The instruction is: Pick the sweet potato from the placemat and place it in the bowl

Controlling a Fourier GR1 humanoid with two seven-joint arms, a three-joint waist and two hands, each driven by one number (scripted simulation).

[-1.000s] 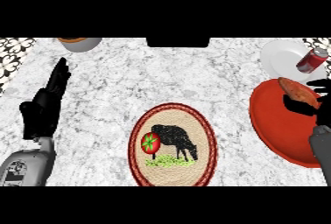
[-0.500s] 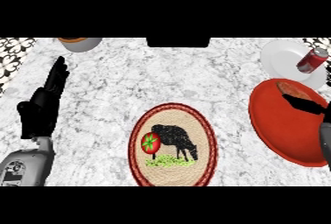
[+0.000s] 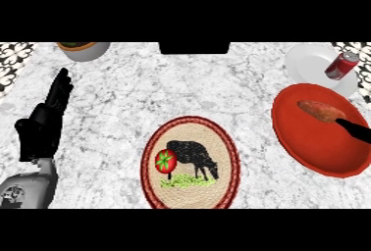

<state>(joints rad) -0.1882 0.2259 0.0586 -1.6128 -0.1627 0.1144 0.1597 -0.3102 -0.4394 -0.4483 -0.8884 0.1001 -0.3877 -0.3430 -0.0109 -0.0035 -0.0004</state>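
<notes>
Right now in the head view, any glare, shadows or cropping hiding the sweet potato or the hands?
Head view: light is even, with no glare on the counter and no strong shadows. The sweet potato shows clearly in the red bowl. The right robot hand is cropped by the right edge, with only a dark finger visible. The left robot hand is fully in view, fingers straight.

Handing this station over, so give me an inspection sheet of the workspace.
Surface: grey-white marbled counter.
Job's things: orange-brown sweet potato lies in the red round bowl; oval woven placemat with a cow picture bears a red tomato.
Clutter: red soda can on a white plate; grey pot at far left.
Hands: left hand open, resting at left; right hand only fingers show, over the bowl.
Cables: nothing seen.
Surroundings: patterned tiles.
</notes>
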